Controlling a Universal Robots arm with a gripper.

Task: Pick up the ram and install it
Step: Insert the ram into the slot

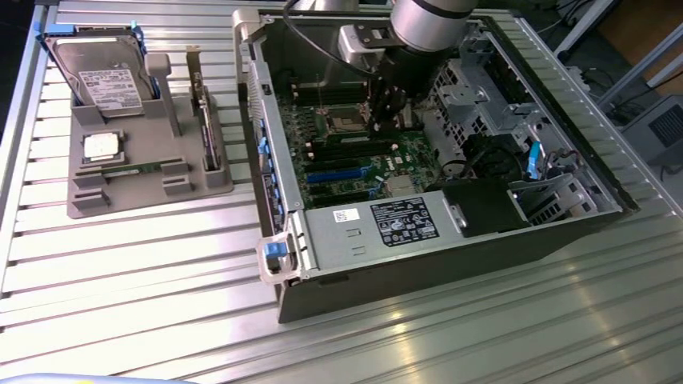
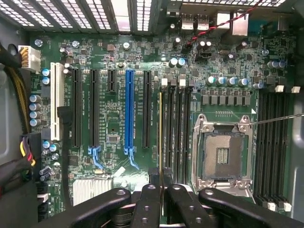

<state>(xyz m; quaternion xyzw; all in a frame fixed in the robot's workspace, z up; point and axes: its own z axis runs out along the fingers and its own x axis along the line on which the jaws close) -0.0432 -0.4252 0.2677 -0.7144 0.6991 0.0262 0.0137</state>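
In the exterior view the arm is reaching down into the open computer case (image 1: 427, 240) at the frame's center, its pincer (image 1: 386, 120) hanging over the green motherboard (image 1: 363, 160). In the wrist view the pincer (image 2: 160, 178) is pressing its two fingers together on the ram (image 2: 160, 137), a thin stick seen edge-on, held above the board just left of the four memory slots beside the empty processor socket (image 2: 223, 154). One gray holder (image 1: 139, 152) carrying one hard drive (image 1: 101, 80) is sitting on the desk (image 1: 160, 280) at upper left.
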